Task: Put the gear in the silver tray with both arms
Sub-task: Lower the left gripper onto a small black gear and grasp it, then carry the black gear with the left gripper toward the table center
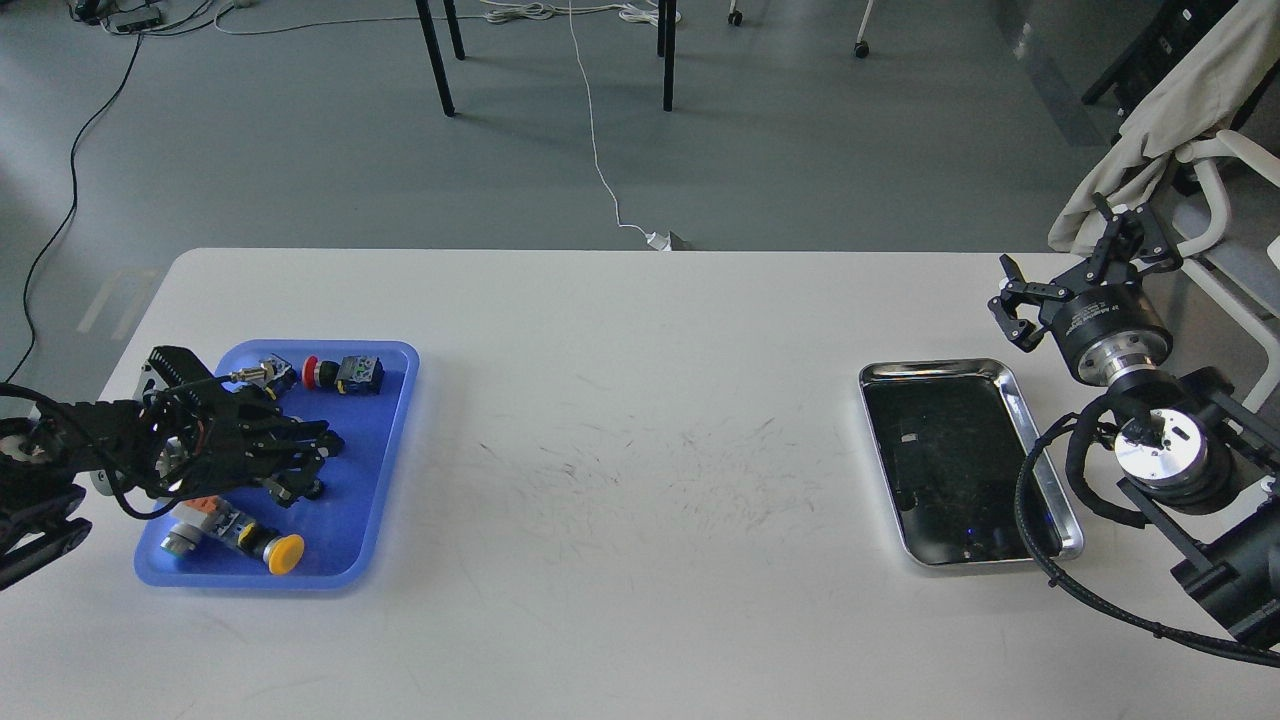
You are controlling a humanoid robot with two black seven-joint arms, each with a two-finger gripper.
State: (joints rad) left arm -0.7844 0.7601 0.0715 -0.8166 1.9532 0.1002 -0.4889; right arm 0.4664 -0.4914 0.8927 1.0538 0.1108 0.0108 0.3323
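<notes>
Gear (pixel 327 441) sits inside the blue tray (pixel 395 420), left gripper (pixel 318 462) apparently pinching it; right gripper (pixel 1075 268) spread beyond the silver tray (pixel 1012 392). Tiny part, weak grip could drop it.

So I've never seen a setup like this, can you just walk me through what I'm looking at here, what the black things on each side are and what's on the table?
This is one picture, taken from a humanoid robot's own head, looking forward and down at a white table. The black jointed things at both sides are its two arms, each ending in a two-finger gripper.

The left gripper reaches over a blue plastic tray of small parts: a red push button on a dark block, a yellow push button with a grey body and a small metal cylinder. Its black fingers are close together; whether they grip the small dark gear cannot be told, as black blends with black.

The right gripper sits beyond a shiny rectangular silver tray, fingers spread open, holding nothing. Nothing lies in that tray.

Behind the table are a grey floor, cables and table legs.
</notes>
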